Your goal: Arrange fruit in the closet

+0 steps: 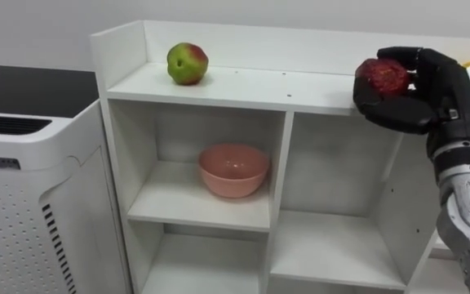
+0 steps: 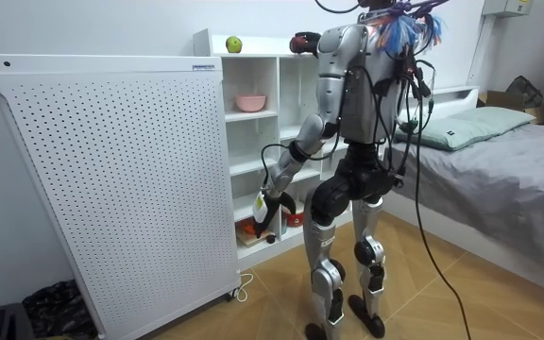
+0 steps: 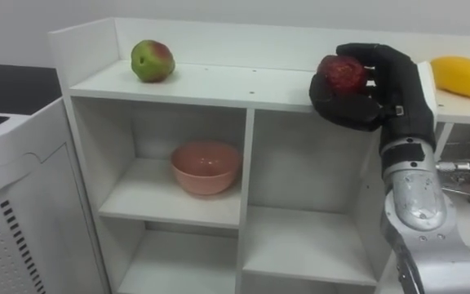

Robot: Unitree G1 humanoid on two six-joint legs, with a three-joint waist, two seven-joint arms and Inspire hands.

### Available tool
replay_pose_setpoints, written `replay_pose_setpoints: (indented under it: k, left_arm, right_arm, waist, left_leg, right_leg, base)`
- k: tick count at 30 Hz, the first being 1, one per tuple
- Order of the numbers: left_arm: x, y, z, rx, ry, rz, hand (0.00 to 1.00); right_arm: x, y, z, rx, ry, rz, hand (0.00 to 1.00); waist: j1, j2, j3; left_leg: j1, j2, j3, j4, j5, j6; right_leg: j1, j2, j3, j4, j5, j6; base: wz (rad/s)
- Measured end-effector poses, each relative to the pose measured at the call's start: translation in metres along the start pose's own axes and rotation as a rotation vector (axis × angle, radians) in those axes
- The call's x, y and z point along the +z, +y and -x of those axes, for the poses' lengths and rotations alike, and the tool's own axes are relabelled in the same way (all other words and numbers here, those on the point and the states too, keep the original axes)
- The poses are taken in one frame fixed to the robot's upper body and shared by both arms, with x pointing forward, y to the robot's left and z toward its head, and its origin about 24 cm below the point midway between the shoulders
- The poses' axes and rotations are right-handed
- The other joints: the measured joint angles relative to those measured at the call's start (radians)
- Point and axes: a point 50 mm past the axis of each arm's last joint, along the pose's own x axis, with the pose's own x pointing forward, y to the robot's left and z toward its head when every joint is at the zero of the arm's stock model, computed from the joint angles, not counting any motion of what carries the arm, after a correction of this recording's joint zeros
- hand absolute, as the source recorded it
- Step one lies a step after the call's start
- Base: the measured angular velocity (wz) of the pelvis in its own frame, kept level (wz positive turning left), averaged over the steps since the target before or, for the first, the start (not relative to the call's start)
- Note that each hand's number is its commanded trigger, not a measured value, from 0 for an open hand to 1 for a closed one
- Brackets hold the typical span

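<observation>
The right hand (image 3: 394, 90) has its fingers curled round a dark red fruit (image 3: 341, 73) at the front edge of the white shelf unit's top board (image 3: 243, 82). A green-red apple (image 3: 152, 60) lies at the hand's nine o'clock and a yellow fruit (image 3: 463, 76) at its three o'clock. The hand should probably carry the fruit inward toward twelve o'clock, rest it on bare board, then release gently so it does not roll. The left hand (image 2: 270, 210) hangs low; it is fully open.
</observation>
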Motion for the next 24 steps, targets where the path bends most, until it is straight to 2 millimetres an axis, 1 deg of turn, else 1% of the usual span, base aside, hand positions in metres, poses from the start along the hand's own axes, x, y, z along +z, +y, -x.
replay_pose_setpoints:
  k: [2, 4, 9, 11, 13, 14, 17, 19, 24]
  left_arm:
    - [-0.003, -0.001, 0.000, -0.003, 0.010, 0.000, 0.00]
    - [-0.003, -0.001, 0.000, -0.003, 0.010, -0.001, 0.00]
    - [-0.003, -0.002, 0.000, -0.005, 0.001, -0.003, 0.00]
    - [-0.005, -0.002, 0.000, -0.007, 0.002, -0.004, 0.00]
    - [-0.006, -0.002, 0.000, -0.006, 0.003, -0.003, 0.00]
    - [-0.006, -0.002, 0.000, -0.005, 0.003, -0.003, 0.00]
    - [-0.006, -0.003, 0.000, -0.004, 0.001, 0.007, 0.00]
    - [-0.006, -0.003, 0.000, 0.004, -0.002, 0.007, 0.00]
    - [-0.005, -0.004, 0.000, 0.011, -0.018, 0.001, 0.00]
  right_arm:
    - [0.005, 0.005, 0.003, 0.038, -0.022, -0.023, 1.00]
    - [0.013, 0.012, 0.005, 0.079, -0.054, -0.043, 1.00]
    - [0.031, 0.020, 0.015, 0.137, -0.134, -0.072, 1.00]
    - [0.035, 0.025, 0.019, 0.162, -0.154, -0.074, 1.00]
    - [0.045, 0.029, 0.027, 0.191, -0.199, -0.089, 1.00]
    - [0.046, 0.030, 0.029, 0.199, -0.208, -0.097, 1.00]
    - [0.050, 0.035, 0.034, 0.231, -0.224, -0.115, 1.00]
    - [0.050, 0.041, 0.036, 0.267, -0.224, -0.119, 1.00]
    - [0.050, 0.052, 0.039, 0.308, -0.219, -0.150, 1.00]
  waist:
    - [0.000, 0.004, -0.0017]
    - [-0.001, 0.009, -0.0019]
    - [0.001, 0.011, -0.0011]
    - [0.001, 0.014, 0.0010]
    - [0.002, 0.020, 0.0048]
    - [0.002, 0.022, 0.0058]
    - [0.002, 0.030, 0.0049]
    - [0.007, 0.034, 0.0029]
    - [0.009, 0.034, 0.0025]
  left_leg:
    - [0.003, 0.000, 0.000, 0.000, 0.000, 0.000]
    - [0.005, 0.000, 0.000, 0.000, 0.000, 0.000]
    - [0.010, 0.000, 0.000, 0.000, 0.000, 0.000]
    - [0.018, 0.000, 0.000, -0.001, 0.000, 0.000]
    - [0.020, 0.001, 0.001, -0.002, 0.000, 0.000]
    - [0.021, 0.001, 0.002, -0.002, 0.000, 0.000]
    - [0.021, 0.002, 0.002, -0.002, 0.000, 0.000]
    - [0.022, 0.004, 0.012, -0.008, 0.000, 0.000]
    - [0.021, 0.005, 0.023, -0.006, 0.000, -0.001]
  right_leg:
    - [0.002, 0.000, 0.001, 0.000, 0.000, 0.000]
    - [0.005, 0.000, 0.001, -0.001, 0.000, 0.000]
    - [0.011, 0.000, 0.001, 0.000, 0.001, 0.000]
    - [0.018, 0.000, 0.001, -0.001, 0.002, 0.000]
    - [0.021, 0.001, 0.000, -0.001, 0.002, 0.000]
    - [0.022, 0.001, 0.001, -0.001, 0.002, 0.000]
    - [0.023, 0.002, 0.001, 0.000, 0.002, -0.001]
    - [0.021, 0.005, 0.013, 0.001, 0.003, -0.002]
    - [0.014, 0.006, 0.025, 0.001, 0.005, -0.002]
  base:
    - [0.00]
    - [0.00]
    - [0.00]
    - [0.00]
    - [0.00]
    - [0.00]
    - [0.00]
    - [-0.10]
    - [-0.08]
